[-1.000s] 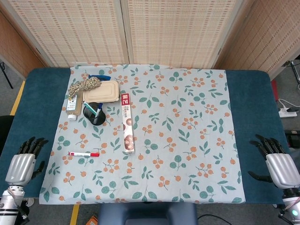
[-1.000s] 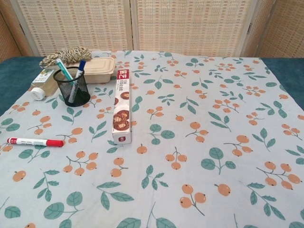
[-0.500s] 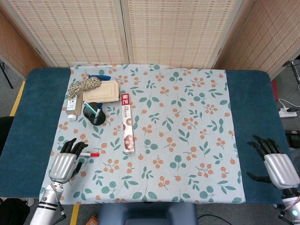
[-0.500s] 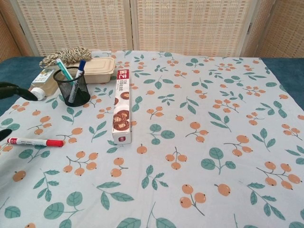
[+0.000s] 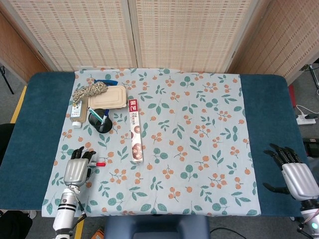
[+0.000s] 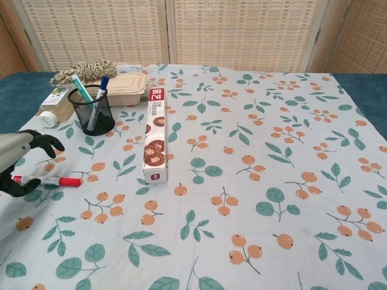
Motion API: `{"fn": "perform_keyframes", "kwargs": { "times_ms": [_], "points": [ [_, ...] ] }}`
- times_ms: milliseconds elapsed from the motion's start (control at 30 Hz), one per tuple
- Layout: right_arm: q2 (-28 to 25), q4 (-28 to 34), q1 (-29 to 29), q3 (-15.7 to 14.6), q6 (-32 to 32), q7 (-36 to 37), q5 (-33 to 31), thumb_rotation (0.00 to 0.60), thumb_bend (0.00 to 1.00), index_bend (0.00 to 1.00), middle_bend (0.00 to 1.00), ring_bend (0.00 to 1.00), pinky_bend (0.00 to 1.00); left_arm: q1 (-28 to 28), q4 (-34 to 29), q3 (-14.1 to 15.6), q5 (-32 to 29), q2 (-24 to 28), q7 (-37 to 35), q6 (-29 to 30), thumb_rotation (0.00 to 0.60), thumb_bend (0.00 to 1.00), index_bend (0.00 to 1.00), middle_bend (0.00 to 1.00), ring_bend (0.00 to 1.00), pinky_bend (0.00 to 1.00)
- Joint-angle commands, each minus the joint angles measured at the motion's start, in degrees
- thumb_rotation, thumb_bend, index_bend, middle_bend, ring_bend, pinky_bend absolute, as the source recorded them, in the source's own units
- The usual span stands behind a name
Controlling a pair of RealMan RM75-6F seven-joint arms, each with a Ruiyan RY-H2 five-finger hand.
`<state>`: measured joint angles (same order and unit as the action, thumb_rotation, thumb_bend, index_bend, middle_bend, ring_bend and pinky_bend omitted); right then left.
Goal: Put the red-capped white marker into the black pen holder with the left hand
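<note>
Near the tabletop's left edge, the white marker [image 6: 45, 180] lies flat, long axis parallel to the front edge, red cap [image 6: 71, 182] pointing right. Left hand [image 6: 17, 158] hovers over its tail, fingers [image 6: 49, 141] curled apart, holding nothing. Right hand [image 5: 297, 175] rests open.

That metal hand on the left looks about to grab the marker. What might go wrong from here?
The marker lies flat on the cloth, so the left hand around it, not yet gripping, may nudge or roll it away. The pen holder already has two pens sticking out, so the marker might knock against them going in. The holder is small and the bottle and lunch box crowd it, so a bump could tip it.
</note>
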<state>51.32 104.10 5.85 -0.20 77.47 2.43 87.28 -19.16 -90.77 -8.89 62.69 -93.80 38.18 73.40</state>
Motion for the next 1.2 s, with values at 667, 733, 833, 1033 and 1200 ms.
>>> {"fn": "perform_keyframes", "kwargs": {
  "times_ms": [667,733,833,1033,1200],
  "points": [
    [-0.6,-1.6,0.5,0.2,-1.1,4.0,-0.6,0.600,0.00,0.20,0.06,0.11,0.09,-0.8,9.3,0.9,-2.9,-11.1,6.9,5.9,0.600,0.39,0.31,0.35,0.06,0.10],
    [-0.6,-1.6,0.5,0.1,-1.1,4.2,-0.6,0.600,0.00,0.21,0.06,0.11,0.09,-1.0,10.2,0.8,-2.8,-11.6,6.9,5.9,0.600,0.39,0.31,0.35,0.06,0.10],
    [-0.6,-1.7,0.6,0.2,-1.2,4.2,-0.8,0.600,0.00,0.21,0.06,0.11,0.09,-1.2,11.2,0.5,-2.5,-12.2,6.5,5.9,0.600,0.39,0.32,0.36,0.07,0.10],
    [-0.6,-1.7,0.7,0.3,-1.6,4.1,-1.3,0.600,0.00,0.21,0.06,0.11,0.09,-1.4,12.0,0.4,-2.0,-12.6,6.1,6.0,0.600,0.39,0.33,0.39,0.08,0.11],
    [-0.6,-1.7,0.8,0.3,-1.7,4.0,-1.5,0.600,0.00,0.22,0.06,0.11,0.09,-1.3,13.2,0.3,-2.5,-12.9,5.7,5.3,0.600,0.39,0.37,0.43,0.10,0.11]
  ]
}}
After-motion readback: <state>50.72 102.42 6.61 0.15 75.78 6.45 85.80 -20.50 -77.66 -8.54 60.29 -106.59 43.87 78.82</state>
